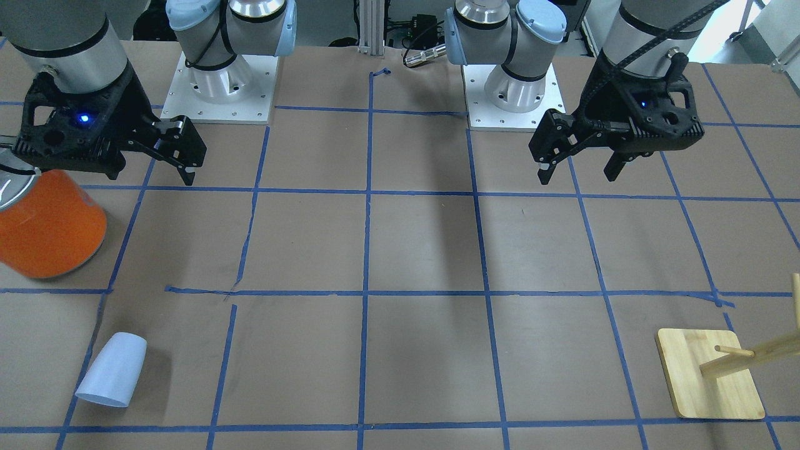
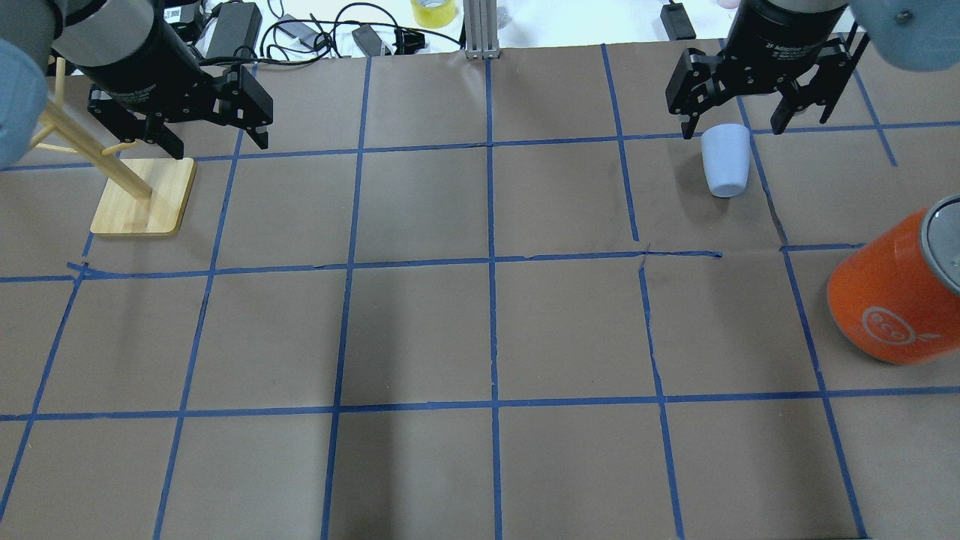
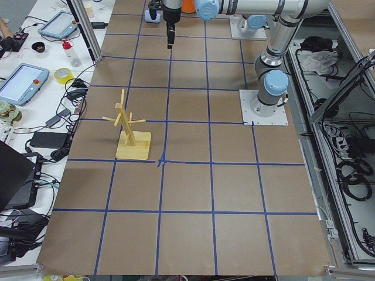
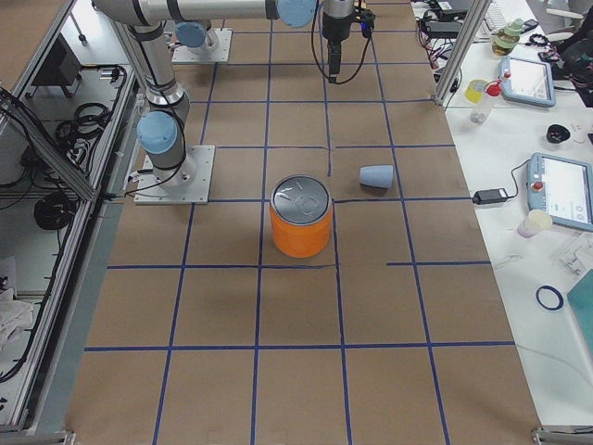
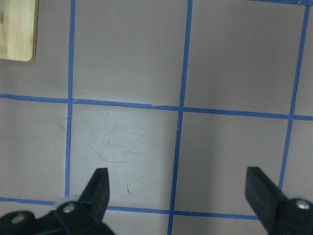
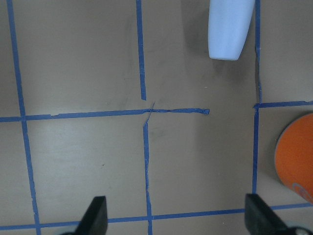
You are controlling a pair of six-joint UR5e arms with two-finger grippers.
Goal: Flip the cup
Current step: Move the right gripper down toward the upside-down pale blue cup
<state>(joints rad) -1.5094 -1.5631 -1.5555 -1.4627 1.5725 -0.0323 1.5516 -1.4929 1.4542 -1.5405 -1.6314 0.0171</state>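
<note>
The pale lavender-blue cup [image 2: 726, 160] lies on its side on the brown table at the robot's far right, wide end pointing away from the robot. It also shows in the front view [image 1: 112, 370], the right side view [image 4: 377, 176] and at the top of the right wrist view [image 6: 230, 27]. My right gripper [image 2: 733, 129] is open and empty, held in the air above the cup's area without touching it; its fingertips [image 6: 98, 210] show wide apart. My left gripper [image 2: 217, 142] is open and empty, raised near the wooden rack; it also shows in its wrist view [image 5: 177, 178].
A large orange canister [image 2: 892, 300] with a silver top stands nearer the robot than the cup, on the right [image 1: 50, 231]. A wooden mug tree on a square base [image 2: 142, 196] stands at the far left [image 1: 709, 375]. Blue tape lines grid the table.
</note>
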